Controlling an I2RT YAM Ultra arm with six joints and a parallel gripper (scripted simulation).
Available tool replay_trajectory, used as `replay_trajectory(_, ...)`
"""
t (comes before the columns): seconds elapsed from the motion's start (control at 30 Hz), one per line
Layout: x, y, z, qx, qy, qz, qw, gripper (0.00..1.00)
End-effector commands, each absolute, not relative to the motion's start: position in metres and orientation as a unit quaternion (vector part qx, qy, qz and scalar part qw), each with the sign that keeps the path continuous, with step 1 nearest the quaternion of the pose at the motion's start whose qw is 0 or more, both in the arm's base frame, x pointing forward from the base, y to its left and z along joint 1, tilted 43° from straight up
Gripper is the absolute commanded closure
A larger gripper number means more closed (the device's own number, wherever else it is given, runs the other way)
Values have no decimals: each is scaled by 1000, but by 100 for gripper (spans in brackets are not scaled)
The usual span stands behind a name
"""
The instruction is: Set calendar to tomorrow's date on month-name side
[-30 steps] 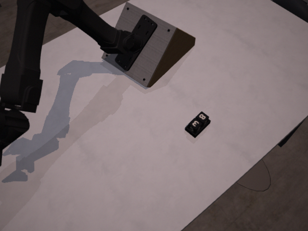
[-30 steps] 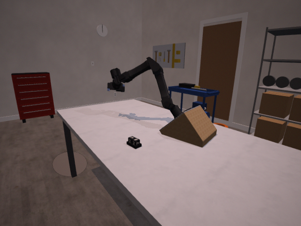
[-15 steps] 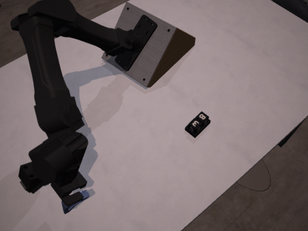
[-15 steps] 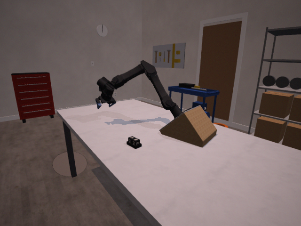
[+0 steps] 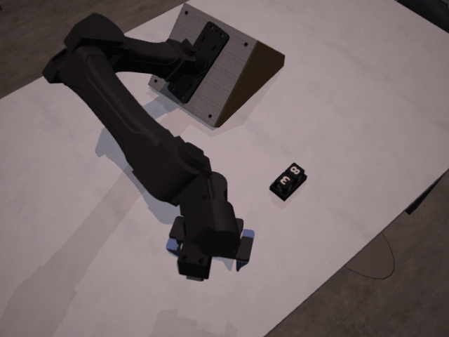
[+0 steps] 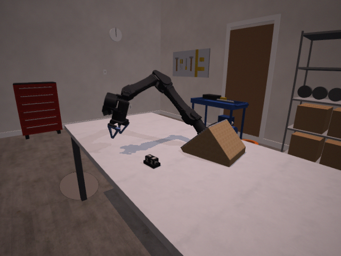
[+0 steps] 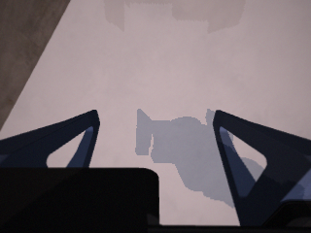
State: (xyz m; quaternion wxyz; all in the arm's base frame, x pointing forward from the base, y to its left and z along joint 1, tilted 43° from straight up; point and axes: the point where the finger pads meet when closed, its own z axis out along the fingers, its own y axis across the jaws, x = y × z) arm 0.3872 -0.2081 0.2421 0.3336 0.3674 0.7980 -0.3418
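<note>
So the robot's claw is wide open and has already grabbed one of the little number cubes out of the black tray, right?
Not quite. The gripper is wide open, but it holds nothing. The top view shows both number cubes in the black tray, well apart from the gripper; the wrist view shows only bare table between the fingers.

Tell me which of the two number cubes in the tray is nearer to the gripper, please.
The cube with 3 on top is nearer to the open gripper. The cube with 8 on top stands beside it, on the far side.
</note>
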Motion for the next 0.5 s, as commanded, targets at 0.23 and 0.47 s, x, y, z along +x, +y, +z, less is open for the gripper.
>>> replay_trajectory(0.23, 389, -94, 177, 196, 899, -333, 204, 0)
replay_trajectory(0.47, 372, -33, 144, 85, 927, -343, 126, 0)
